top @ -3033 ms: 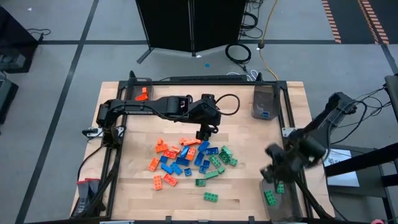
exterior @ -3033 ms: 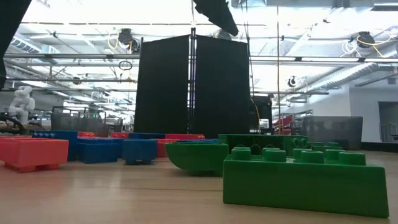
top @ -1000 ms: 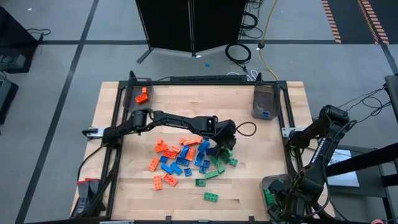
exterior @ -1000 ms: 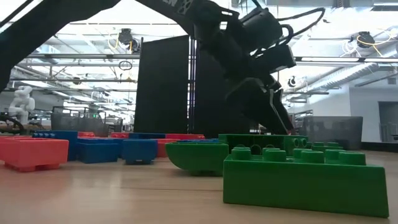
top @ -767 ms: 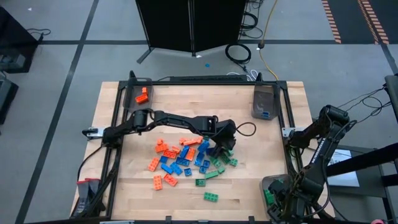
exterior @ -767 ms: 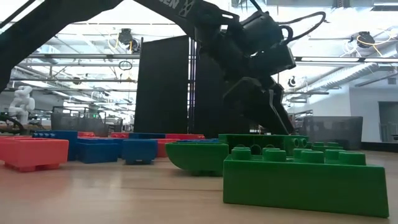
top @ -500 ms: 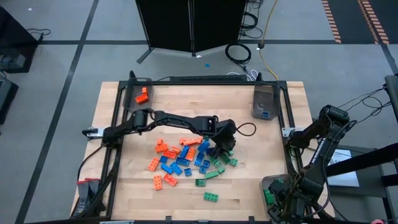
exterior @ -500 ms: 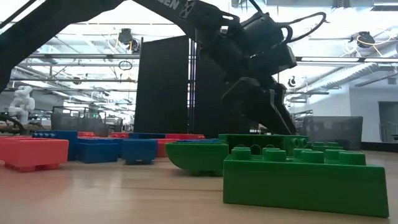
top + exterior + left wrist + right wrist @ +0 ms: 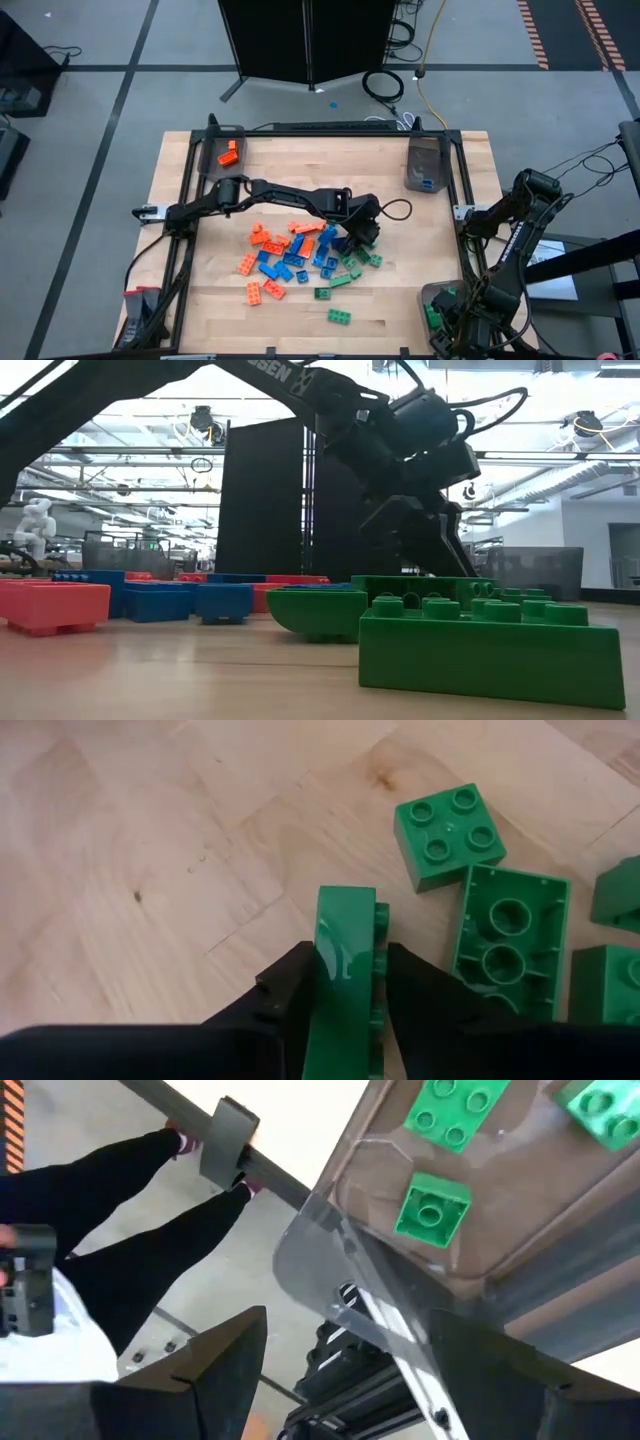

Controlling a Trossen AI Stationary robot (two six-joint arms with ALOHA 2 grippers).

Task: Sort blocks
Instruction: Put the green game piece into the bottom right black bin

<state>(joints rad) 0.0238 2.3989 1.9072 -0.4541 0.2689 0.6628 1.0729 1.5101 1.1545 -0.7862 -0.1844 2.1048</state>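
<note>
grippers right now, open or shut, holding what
Left tool: closed on a green block over the table.
Right tool: open, empty, above the bin of green blocks.

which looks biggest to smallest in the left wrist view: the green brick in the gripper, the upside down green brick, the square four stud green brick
1. Green brick in the left gripper, though it is nearest the camera and seen edge on, so unsure.
2. Upside down green brick.
3. Square four stud green brick.
</note>
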